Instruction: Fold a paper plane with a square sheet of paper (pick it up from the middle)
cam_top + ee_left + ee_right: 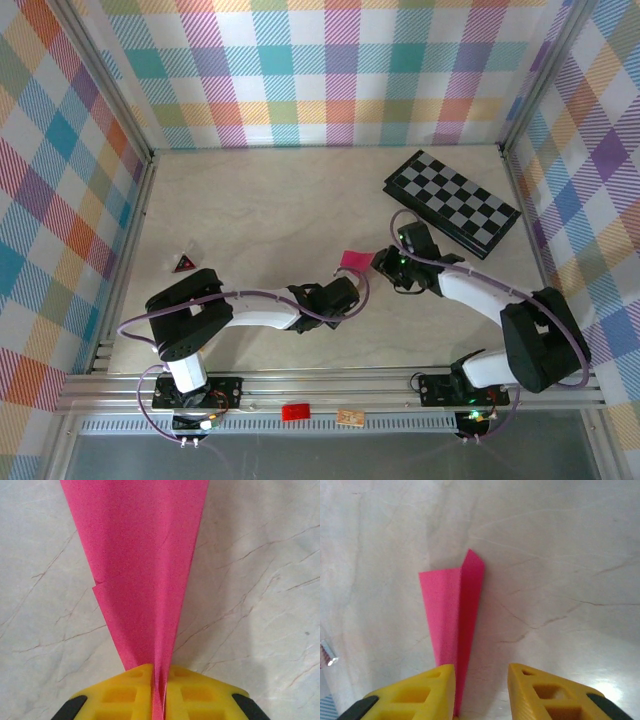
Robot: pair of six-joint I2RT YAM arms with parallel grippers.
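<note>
The square sheet of paper is folded into a slim magenta-pink paper plane [353,259], held over the marble table top between the two arms. My left gripper [161,692] is shut on its narrow end; the yellow fingers [120,695] pinch the centre crease and the paper widens away from them. My right gripper [481,680] is open at the other end. The paper plane [454,615] runs along the inner face of its left finger [427,692], with a clear gap to the right finger [545,692]. In the top view the left gripper [345,290] sits below the paper and the right gripper [385,262] to its right.
A black-and-grey checkerboard [452,203] lies at the back right, close behind the right arm. A small dark-red triangular block [183,263] rests at the left edge. A red tag [295,411] sits on the front rail. Plaid walls enclose three sides.
</note>
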